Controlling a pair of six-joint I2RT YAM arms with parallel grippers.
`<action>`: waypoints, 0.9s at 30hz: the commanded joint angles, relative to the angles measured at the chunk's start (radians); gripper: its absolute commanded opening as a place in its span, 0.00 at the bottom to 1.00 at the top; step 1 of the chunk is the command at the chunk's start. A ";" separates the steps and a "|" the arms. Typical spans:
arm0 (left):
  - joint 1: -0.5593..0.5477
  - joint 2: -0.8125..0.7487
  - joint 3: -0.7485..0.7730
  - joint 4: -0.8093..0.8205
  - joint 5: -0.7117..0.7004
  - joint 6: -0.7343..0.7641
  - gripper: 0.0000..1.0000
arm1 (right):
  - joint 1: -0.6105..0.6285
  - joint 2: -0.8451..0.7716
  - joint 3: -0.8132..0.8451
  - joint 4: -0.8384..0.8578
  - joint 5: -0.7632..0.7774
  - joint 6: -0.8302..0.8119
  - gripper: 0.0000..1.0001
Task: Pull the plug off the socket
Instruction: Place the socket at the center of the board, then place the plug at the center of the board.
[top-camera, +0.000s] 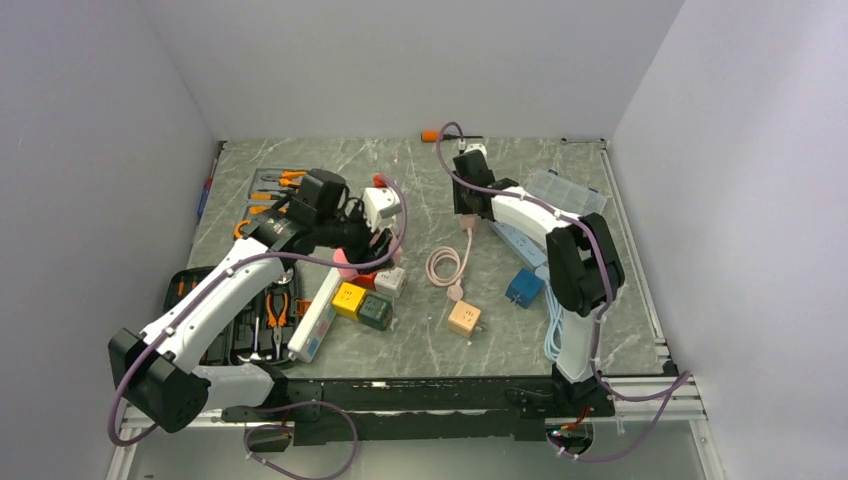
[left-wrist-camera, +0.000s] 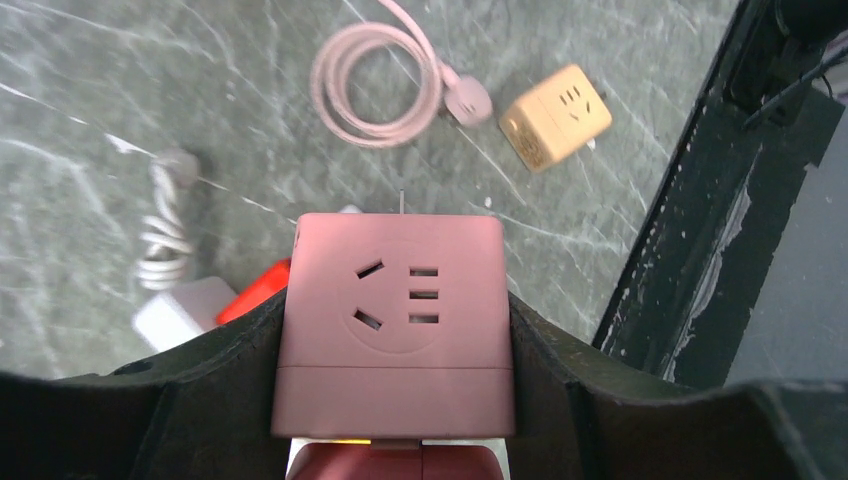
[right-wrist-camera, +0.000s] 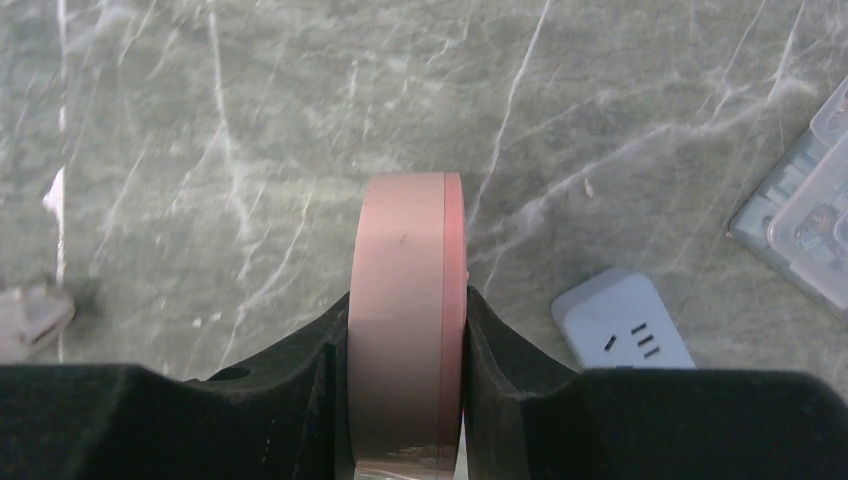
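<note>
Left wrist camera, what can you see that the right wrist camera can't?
Only the left wrist view: a pink cube plug in the left gripper, a coiled pink cable, a yellow cube and a white charger. Only the right wrist view: a pink disc on edge in the right gripper, a light-blue strip and a clear box. Both: the grey marble table and black fingers clamped on something pink.
</note>
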 joint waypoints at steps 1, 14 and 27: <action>-0.053 0.019 -0.077 0.116 0.047 -0.007 0.00 | -0.028 0.067 0.132 -0.064 0.039 0.045 0.17; -0.133 0.200 -0.175 0.338 0.042 -0.153 0.00 | -0.010 -0.203 -0.050 -0.023 0.031 0.139 0.83; -0.207 0.376 -0.209 0.474 -0.089 -0.360 0.00 | 0.238 -0.775 -0.546 -0.059 0.096 0.324 0.72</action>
